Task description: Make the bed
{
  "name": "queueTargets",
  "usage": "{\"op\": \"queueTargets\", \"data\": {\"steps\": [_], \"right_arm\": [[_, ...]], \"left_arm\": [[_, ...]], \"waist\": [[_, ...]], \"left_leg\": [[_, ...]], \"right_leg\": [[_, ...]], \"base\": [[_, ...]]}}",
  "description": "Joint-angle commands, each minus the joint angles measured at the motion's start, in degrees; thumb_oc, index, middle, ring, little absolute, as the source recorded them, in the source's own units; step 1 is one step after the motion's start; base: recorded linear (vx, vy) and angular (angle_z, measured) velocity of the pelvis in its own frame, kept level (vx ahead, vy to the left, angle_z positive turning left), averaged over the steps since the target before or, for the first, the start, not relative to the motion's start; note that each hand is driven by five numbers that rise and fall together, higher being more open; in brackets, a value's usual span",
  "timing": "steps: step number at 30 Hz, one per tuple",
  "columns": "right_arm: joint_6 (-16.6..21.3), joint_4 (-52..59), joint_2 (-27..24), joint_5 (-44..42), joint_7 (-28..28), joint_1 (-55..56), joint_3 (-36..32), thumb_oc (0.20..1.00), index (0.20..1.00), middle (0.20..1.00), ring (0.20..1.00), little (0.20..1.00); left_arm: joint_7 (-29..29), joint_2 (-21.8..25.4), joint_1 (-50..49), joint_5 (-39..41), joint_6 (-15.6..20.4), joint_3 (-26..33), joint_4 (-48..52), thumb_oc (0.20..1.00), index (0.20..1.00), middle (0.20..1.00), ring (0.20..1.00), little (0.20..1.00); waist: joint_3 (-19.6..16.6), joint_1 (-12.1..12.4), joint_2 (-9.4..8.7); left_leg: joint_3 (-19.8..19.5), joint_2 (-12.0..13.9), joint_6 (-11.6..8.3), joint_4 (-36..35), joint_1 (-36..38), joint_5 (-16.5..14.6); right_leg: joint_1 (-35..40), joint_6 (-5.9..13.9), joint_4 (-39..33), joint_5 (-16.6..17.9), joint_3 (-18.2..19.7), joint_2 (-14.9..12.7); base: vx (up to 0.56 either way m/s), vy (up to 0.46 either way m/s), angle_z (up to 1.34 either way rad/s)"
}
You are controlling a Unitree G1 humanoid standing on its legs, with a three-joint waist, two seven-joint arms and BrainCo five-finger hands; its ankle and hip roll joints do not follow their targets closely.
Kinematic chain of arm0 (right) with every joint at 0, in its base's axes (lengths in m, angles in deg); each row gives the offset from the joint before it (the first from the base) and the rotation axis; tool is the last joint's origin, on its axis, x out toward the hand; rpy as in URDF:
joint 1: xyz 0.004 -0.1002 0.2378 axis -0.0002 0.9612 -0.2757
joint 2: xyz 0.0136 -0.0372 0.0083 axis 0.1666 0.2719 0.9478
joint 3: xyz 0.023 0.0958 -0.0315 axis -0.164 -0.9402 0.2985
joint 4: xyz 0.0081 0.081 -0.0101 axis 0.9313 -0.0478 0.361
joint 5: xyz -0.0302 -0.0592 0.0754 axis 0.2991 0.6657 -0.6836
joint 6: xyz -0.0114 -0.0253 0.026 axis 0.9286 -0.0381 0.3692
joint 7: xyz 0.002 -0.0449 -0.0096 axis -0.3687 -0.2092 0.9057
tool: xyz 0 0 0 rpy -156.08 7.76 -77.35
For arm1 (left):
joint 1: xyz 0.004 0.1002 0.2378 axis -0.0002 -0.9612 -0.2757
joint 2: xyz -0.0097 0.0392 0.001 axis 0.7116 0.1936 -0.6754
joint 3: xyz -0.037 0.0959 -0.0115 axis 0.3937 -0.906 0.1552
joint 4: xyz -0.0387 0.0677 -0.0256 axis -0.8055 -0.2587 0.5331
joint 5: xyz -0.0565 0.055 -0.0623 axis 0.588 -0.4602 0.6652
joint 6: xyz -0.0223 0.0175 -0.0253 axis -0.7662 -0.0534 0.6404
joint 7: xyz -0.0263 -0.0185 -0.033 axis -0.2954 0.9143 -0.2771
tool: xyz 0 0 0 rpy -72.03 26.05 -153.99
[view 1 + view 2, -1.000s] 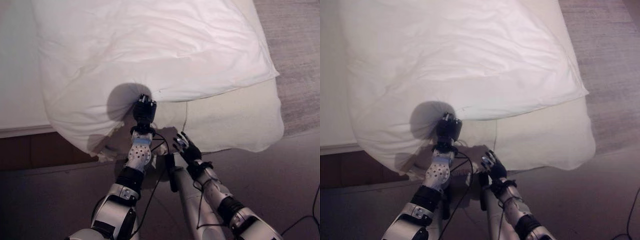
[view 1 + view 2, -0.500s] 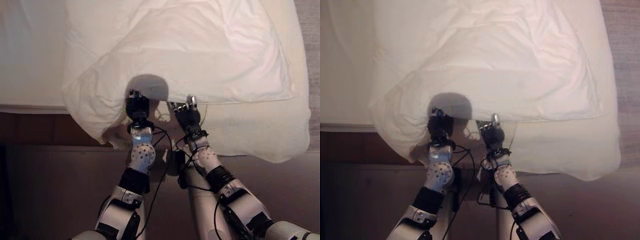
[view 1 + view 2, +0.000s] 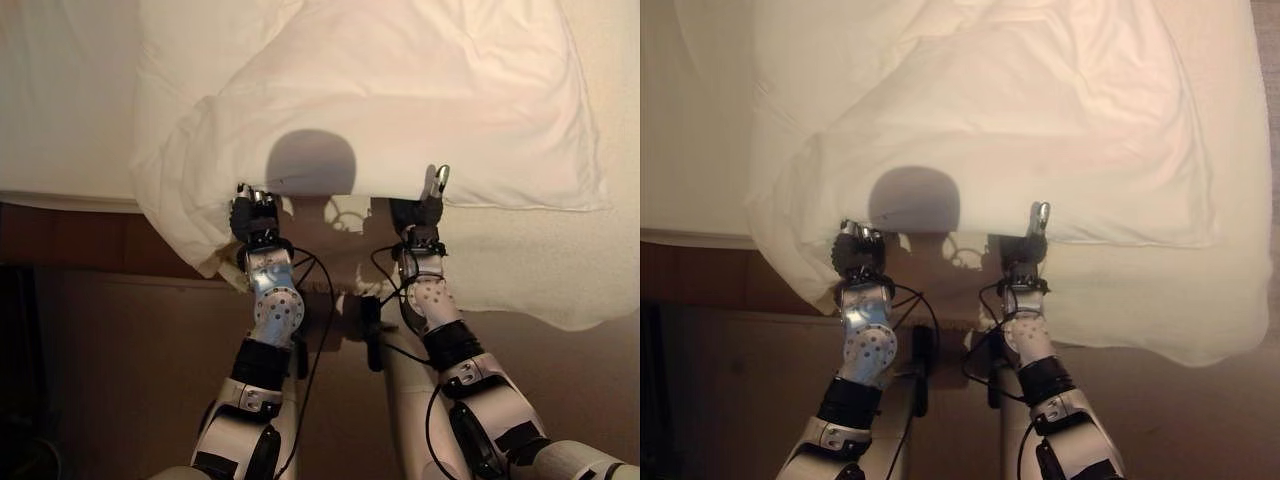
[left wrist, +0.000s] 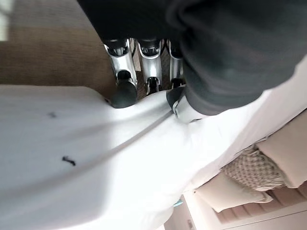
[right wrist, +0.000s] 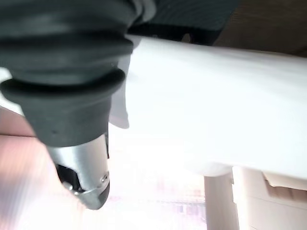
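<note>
Duvet (image 3: 400, 110), white, rumpled, spread over the bed (image 3: 60, 90), its near edge mostly lying short of the foot end. Left hand (image 3: 252, 218) at that edge, fingers (image 4: 122, 72) curled onto the cloth. Right hand (image 3: 420, 212) beside it along the same edge, thumb (image 5: 84, 175) raised clear; the hand is open.

The duvet (image 3: 380, 110) runs off the top edge of both eye views, so its far end cannot be seen. Its near hem lies at the fingers of the left hand (image 3: 255, 215) and the right hand (image 3: 420, 212); in the eye views fingertips show at the cloth. In the right wrist view a silver finger shows below the dark cover, and the hand is open. The bed (image 3: 60, 100) is cut off at the left edge.
</note>
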Motion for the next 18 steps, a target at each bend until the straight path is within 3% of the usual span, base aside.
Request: {"op": "queueTargets", "data": {"steps": [1,4,7,10,18], "right_arm": [[6.0,3.5,-4.7,0.0,1.8,0.4,-9.1,1.000,1.000,1.000,1.000,1.000],[5.6,-1.4,-8.6,2.7,6.8,-0.6,-11.4,1.000,1.000,1.000,1.000,1.000],[4.9,-3.2,-10.1,3.6,8.0,-1.4,-12.0,1.000,1.000,1.000,1.000,1.000],[3.3,-7.9,-14.8,5.7,11.4,-2.6,-13.4,1.000,1.000,1.000,1.000,1.000],[2.5,-9.8,-18.8,6.4,12.7,-3.7,-14.8,1.000,1.000,1.000,1.000,1.000]], "left_arm": [[-2.5,6.9,-1.4,-7.2,7.3,11.5,5.6,0.200,0.200,0.200,0.200,0.200],[-6.0,8.7,0.1,-9.2,7.0,13.4,3.9,0.200,0.200,0.200,0.200,0.200],[-6.8,9.2,1.0,-9.9,6.7,14.0,3.4,0.200,0.200,0.200,0.200,0.200],[-8.0,11.3,2.1,-10.4,6.5,15.9,1.7,0.200,0.200,0.200,0.200,0.200],[-7.8,12.0,1.9,-9.8,6.7,17.6,0.8,0.200,0.200,0.200,0.200,0.200]], "waist": [[-4.7,0.8,1.48],[-5.4,0.8,1.52],[-5.4,0.8,1.63],[-6.0,0.6,1.44],[-5.8,0.3,1.14]], "left_leg": [[3.1,-3.9,4.96,3.6,-1.5,-4.7],[3.1,-3.7,4.79,3.8,-1.7,-4.7],[3.2,-3.7,4.73,3.8,-1.9,-4.7],[3.3,-3.5,4.48,4.0,-2.0,-4.8],[3.6,-3.3,4.25,4.3,-2.0,-5.0]], "right_leg": [[0.8,3.38,-5.1,4.5,1.7,1.7],[0.4,3.39,-4.8,4.3,1.7,1.6],[0.2,3.36,-4.7,4.2,1.6,1.6],[0.0,3.40,-4.4,4.2,1.5,1.5],[-0.2,3.51,-4.0,4.1,1.5,1.5]], "base": [[0.00,0.000,0.00],[0.00,0.000,0.00],[0.00,0.000,0.00],[0.00,0.000,0.00],[0.00,0.000,0.00]]}}
